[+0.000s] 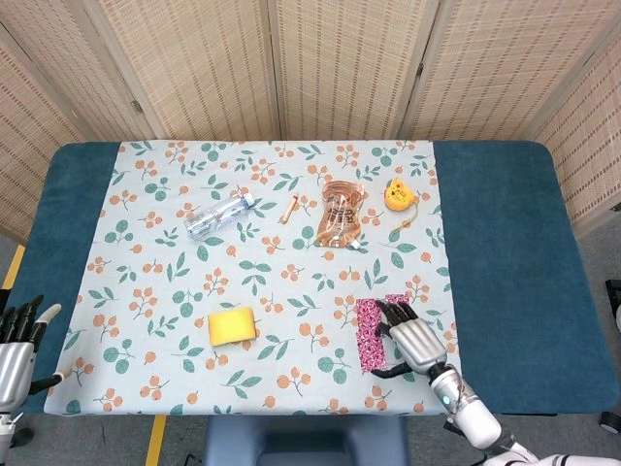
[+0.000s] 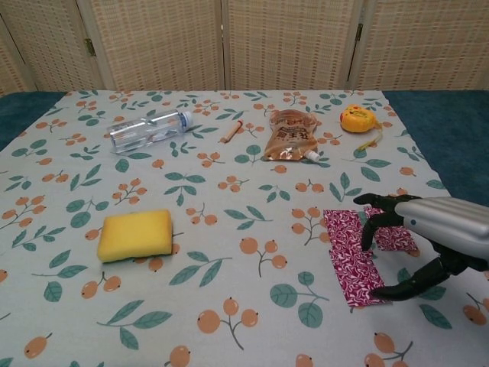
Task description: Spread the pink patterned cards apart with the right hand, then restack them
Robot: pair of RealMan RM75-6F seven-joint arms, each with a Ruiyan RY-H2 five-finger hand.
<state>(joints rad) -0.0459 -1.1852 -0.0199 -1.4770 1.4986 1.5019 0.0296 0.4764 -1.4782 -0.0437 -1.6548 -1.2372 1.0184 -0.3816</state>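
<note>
The pink patterned cards (image 2: pixel 353 254) lie fanned into a long strip on the floral cloth, near the table's front right; in the head view the pink patterned cards (image 1: pixel 371 333) run front to back. A few more cards (image 2: pixel 393 237) show beside the strip, under the fingers. My right hand (image 2: pixel 428 241) touches the strip's right side, fingers curled downward and thumb stretched toward the near end; it holds nothing. In the head view the right hand (image 1: pixel 414 342) covers part of the cards. My left hand (image 1: pixel 17 342) hangs at the far left beside the table, fingers apart.
A yellow sponge (image 2: pixel 136 234) lies front left. Further back are a clear plastic bottle (image 2: pixel 147 128), a small wooden stick (image 2: pixel 232 131), a brown pouch (image 2: pixel 289 135) and a yellow tape measure (image 2: pixel 357 118). The blue table edge (image 1: pixel 505 262) runs along the right.
</note>
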